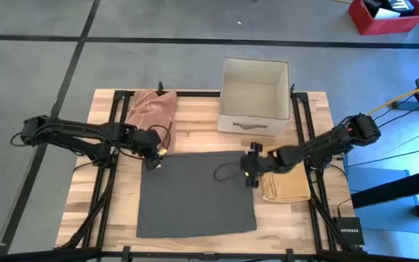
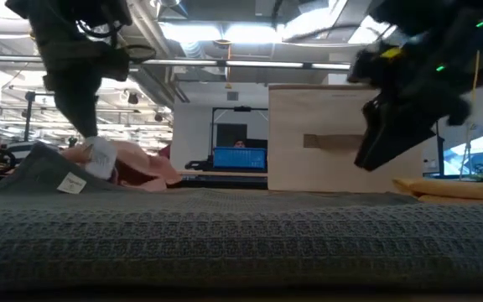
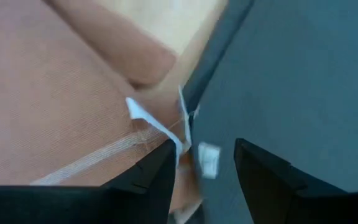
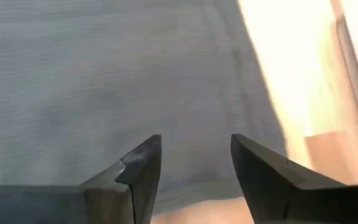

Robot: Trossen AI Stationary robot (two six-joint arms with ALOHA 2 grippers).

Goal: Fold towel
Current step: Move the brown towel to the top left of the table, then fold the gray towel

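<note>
A dark grey towel [image 1: 195, 193] lies spread flat on the wooden table. My left gripper [image 1: 155, 159] is at its far-left corner. In the left wrist view this gripper [image 3: 204, 149] is open, its fingers standing either side of the towel's edge and a small white tag [image 3: 209, 158]. In the low view that corner [image 2: 36, 164] sits slightly raised. My right gripper [image 1: 249, 175] is over the far-right corner, open [image 4: 194, 146] and just above the cloth near the towel's right edge [image 4: 260, 93].
A pink towel [image 1: 153, 109] lies bunched at the far-left of the table, just beyond my left gripper. A folded tan towel [image 1: 286, 185] lies to the right of the grey one. An open beige box [image 1: 254, 94] stands at the far edge. The near part of the table has free room.
</note>
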